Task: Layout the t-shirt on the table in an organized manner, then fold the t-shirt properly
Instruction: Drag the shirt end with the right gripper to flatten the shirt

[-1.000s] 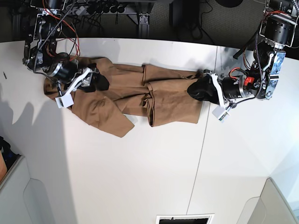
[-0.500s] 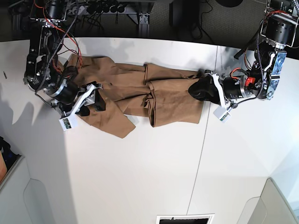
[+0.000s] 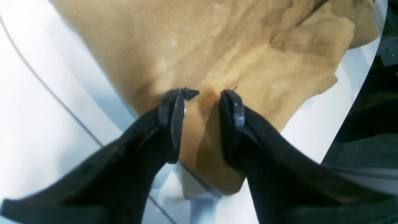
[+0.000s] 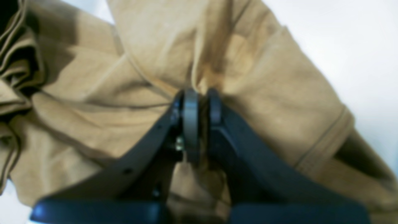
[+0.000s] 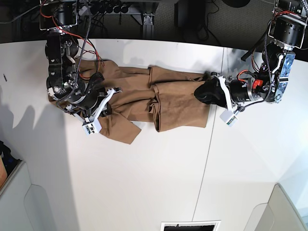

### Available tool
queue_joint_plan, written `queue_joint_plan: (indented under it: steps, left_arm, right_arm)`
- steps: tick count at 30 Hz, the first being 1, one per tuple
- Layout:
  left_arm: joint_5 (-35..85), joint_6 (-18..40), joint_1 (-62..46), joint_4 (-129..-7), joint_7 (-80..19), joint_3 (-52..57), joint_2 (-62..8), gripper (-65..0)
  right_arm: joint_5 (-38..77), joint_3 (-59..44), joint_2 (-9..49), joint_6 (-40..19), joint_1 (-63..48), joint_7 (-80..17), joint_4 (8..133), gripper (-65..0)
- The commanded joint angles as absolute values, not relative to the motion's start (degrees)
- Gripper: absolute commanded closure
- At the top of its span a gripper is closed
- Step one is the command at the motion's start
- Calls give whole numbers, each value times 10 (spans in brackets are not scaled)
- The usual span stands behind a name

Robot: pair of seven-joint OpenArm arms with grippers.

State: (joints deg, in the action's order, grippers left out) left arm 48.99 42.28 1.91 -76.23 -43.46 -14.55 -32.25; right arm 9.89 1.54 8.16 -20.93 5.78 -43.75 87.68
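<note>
The tan-brown t-shirt (image 5: 173, 98) lies crumpled in a long band across the back of the white table (image 5: 159, 173). My right gripper (image 5: 103, 107), on the base view's left, is shut on a raised fold of the shirt (image 4: 264, 77); its fingertips (image 4: 190, 105) pinch the cloth between them. My left gripper (image 5: 198, 92) is held over the shirt's right end. In the left wrist view it (image 3: 205, 93) stands open, with flat cloth (image 3: 217, 46) showing in the gap near the shirt's edge.
A thin dark seam (image 5: 207, 159) runs down the table to the right of the shirt. Cables and a dark frame (image 5: 115, 9) line the table's back edge. Grey bins stand at the lower left (image 5: 19, 202) and lower right (image 5: 288, 207).
My right gripper has moved right and toward the front, while the shirt's left part has hardly moved. The left arm and the shirt's right end have not moved.
</note>
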Motion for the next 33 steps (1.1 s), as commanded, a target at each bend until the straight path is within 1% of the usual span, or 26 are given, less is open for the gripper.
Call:
queue_joint_plan:
  steps: [1,6,11,14,15,19,21,22,24,30,33]
  left_arm:
    - [443,400,17,-759,-478,-145,-333,-241]
    - [438,400,17,-759,-478,-145,-334,-241]
    - [436,400,17,-759,-478,-145,-334,-241]
    - [437,400,17,-759,-478,-145,-333,-241]
    - [437,400,17,-759,-478,-145,-333,-241]
    - [437,400,17,-759,-478,-145,-333,-241]
    - [437,400,17,-759,-478,-145,-333,-241]
    - [437,400,17,-759,-478,-145,-333,-241]
    - [437,400,17,-759,-478,-145,-333,-241]
    - [436,400,17,-759,-481,-145,-334,-241]
    - [436,400,18,-759,-480,-145,-334,-241]
  right_arm:
    - [94,8,95,-201,73,-431,884,0]
    - [94,-32,128,-182,90,-430,884,0]
    - [98,-89,169,-182,93,-428,884,0]
    - [126,-107,193,-182,93,-430,884,0]
    - [135,-110,200,-182,93,-431,884,-15]
    - [149,-113,218,-182,93,-431,884,-219]
    - [152,-113,218,-182,93,-431,884,-289]
    - [152,-113,218,-182,93,-431,884,-301]
    - [152,-113,218,-179,93,-431,884,-301]
    - [122,-113,218,-137,93,-436,884,-300]
    - [132,-114,218,-135,93,-442,886,-300]
